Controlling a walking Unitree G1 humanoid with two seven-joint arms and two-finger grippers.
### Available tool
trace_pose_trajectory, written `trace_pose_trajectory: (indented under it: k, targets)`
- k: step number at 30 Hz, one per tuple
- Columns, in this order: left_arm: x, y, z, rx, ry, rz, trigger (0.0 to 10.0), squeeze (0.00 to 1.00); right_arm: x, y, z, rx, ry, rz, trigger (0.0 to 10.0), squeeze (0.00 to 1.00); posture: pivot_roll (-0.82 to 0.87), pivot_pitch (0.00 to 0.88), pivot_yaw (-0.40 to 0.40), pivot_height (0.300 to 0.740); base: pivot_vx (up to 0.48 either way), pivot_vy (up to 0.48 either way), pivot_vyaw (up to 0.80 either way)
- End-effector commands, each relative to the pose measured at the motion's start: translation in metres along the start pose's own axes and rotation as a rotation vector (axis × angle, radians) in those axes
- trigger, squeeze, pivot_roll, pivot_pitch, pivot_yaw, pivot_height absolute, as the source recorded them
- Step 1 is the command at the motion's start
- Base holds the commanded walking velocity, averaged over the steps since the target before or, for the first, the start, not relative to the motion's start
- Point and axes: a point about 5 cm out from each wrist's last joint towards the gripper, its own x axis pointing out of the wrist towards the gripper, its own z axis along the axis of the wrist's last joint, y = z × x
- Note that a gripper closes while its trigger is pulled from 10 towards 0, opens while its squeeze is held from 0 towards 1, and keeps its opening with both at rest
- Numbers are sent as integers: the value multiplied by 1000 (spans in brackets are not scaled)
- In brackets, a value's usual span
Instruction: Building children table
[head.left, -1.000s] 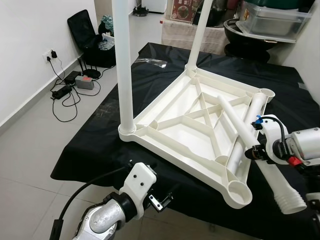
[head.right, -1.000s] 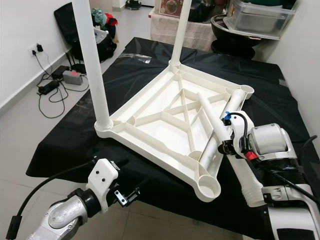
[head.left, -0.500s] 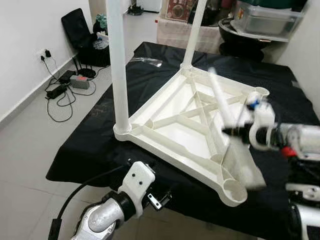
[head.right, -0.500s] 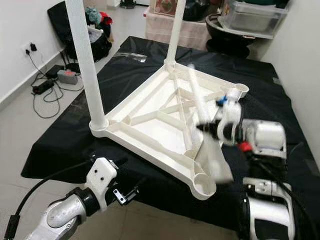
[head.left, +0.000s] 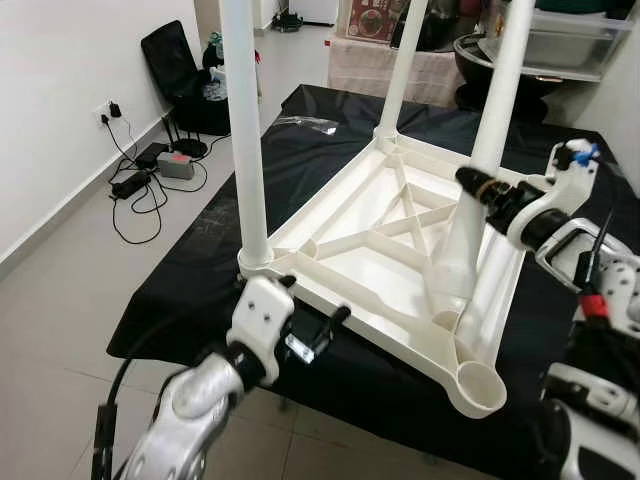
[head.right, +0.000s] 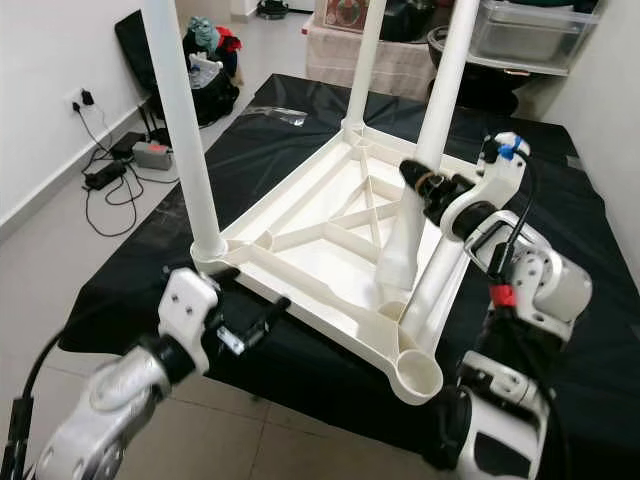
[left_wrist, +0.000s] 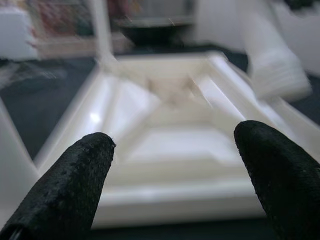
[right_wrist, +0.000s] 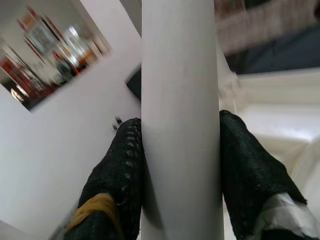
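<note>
— Seen from my head, how many legs do you count?

— Four. While the white tabletop (head.left: 370, 250) lies upside down on the black-draped table (head.left: 190, 270), two fixed legs (head.left: 243, 130) stand upright in its corner sockets. My right gripper (head.left: 478, 188) clamps the third leg (head.left: 490, 130), long axis nearly vertical, ribbed end hanging over the frame. The near corner socket (head.left: 480, 388) sits by the table's front edge.

— And the wrists?

— My left gripper (left_wrist: 175, 170) faces the tabletop's near edge, fingers (left_wrist: 75, 180) spread apart. My right fingers (right_wrist: 125, 170) press both sides of the leg.
</note>
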Motion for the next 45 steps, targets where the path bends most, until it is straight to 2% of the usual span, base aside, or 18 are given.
trace_pose_trajectory:
  k: [1,2,5,6,7,10,13,14,15,17,18,20,22,25,27,40,41,45]
  targets:
    - [5,5,5,-56,-19,-8,10000,0,-3,5,6,-18,-67,69,10000,0,-94,29,-71,740,0,0,0]
    - [5,5,5,-56,-19,-8,10000,0,-3,5,6,-18,-67,69,10000,0,-94,29,-71,740,0,0,0]
    - [24,15,43,-149,-160,-124,10000,0,-4,2,10,-223,-69,106,10000,0,-80,16,-65,740,0,0,0]
    - [24,15,43,-149,-160,-124,10000,0,-4,2,10,-223,-69,106,10000,0,-80,16,-65,740,0,0,0]
    - [28,16,52,-162,-191,-156,10000,0,-3,1,11,-271,-66,111,10000,0,-80,16,-65,740,0,0,0]
    - [42,13,77,-204,-259,-278,10000,0,-8,5,22,-232,-115,217,10000,0,-80,2,-47,740,0,0,0]
    - [47,11,85,-207,-273,-320,10000,0,-12,13,25,-238,-132,294,10000,0,-82,0,-40,740,0,0,0]
    - [52,9,93,-206,-287,-355,10000,0,-18,21,25,-260,-129,380,10000,0,-83,0,-32,740,0,0,0]
    - [52,9,93,-206,-287,-355,10000,0,-18,21,25,-260,-129,380,10000,0,-83,0,-32,740,0,0,0]
    - [65,5,109,-210,-305,-399,10000,0,-28,38,19,-305,-97,531,10000,0,-86,0,-20,740,0,0,0]
    - [65,5,109,-210,-305,-399,10000,0,-28,38,19,-305,-97,531,10000,0,-86,0,-20,740,0,0,0]
    - [77,5,121,-207,-301,-418,10000,0,-34,48,10,-338,-75,615,10000,0,-86,0,-12,740,0,0,0]
    - [77,5,121,-207,-301,-418,10000,0,-34,48,10,-338,-75,615,10000,0,-86,0,-12,740,0,0,0]
    - [95,11,145,-268,-309,-448,10000,0,-37,57,0,-412,-60,688,10000,0,-85,0,0,740,0,0,0]
    - [100,11,156,-279,-316,-478,10000,0,-37,61,-6,-457,-44,710,10000,0,-85,0,3,740,0,0,0]
    - [109,7,167,-259,-295,-511,10000,0,-41,70,-13,-490,-14,767,10000,0,-85,0,9,740,0,0,0]
    - [110,7,168,-279,-292,-522,0,0,-42,71,-15,-499,-8,771,10000,0,-87,0,10,740,0,0,0]
    - [111,8,169,-300,-288,-537,0,0,-42,72,-16,-522,2,772,10000,0,-85,0,8,740,0,0,0]
